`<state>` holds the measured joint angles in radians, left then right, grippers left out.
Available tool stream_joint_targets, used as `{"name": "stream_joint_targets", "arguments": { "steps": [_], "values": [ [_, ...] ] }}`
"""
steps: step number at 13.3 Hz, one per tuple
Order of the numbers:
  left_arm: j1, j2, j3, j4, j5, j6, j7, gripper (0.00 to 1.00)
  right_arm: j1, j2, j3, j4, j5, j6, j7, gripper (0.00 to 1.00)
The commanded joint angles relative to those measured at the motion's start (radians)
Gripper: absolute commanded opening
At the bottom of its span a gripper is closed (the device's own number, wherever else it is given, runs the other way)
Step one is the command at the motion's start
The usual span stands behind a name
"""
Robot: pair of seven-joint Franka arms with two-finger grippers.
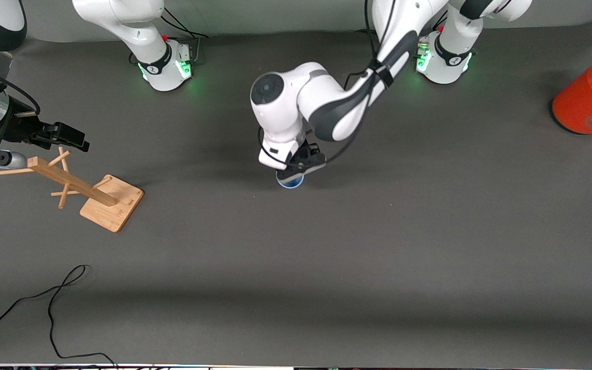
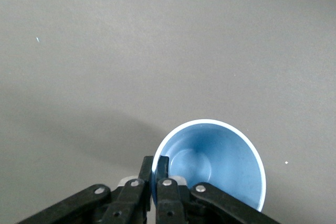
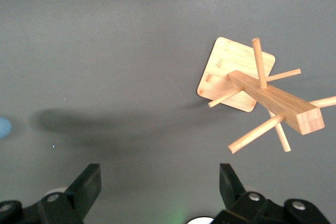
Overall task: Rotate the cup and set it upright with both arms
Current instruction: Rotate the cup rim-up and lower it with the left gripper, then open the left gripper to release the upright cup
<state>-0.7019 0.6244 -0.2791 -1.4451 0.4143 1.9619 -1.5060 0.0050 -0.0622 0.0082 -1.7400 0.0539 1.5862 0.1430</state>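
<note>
Left jaws pinch cup rim; right waits.

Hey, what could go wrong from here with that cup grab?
The left gripper pinches only the thin rim of the light-blue cup, one finger inside and one outside, so the cup may pivot or slip when lifted. The right gripper waits open over the wooden mug tree, so a handover swing might clip its pegs.
</note>
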Motion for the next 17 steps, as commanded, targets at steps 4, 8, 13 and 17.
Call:
{"name": "stream_joint_targets", "arguments": {
  "steps": [4,8,13,17],
  "values": [
    [-0.099,-0.043,0.021,-0.185,0.241,0.083,-0.352,0.0,-0.049,0.024,0.006,0.042,0.012,-0.06,-0.017,1.0],
    [-0.102,-0.008,0.023,-0.186,0.251,0.084,-0.382,0.0,-0.059,0.038,0.01,0.057,0.017,-0.06,-0.011,1.0],
    [-0.102,0.017,0.023,-0.186,0.296,0.084,-0.385,0.65,-0.06,0.039,0.01,0.057,0.017,-0.06,-0.01,1.0],
    [-0.091,-0.009,0.02,-0.166,0.282,0.058,-0.317,1.0,-0.06,0.038,0.01,0.057,0.015,-0.061,-0.01,1.0]
  ]
}}
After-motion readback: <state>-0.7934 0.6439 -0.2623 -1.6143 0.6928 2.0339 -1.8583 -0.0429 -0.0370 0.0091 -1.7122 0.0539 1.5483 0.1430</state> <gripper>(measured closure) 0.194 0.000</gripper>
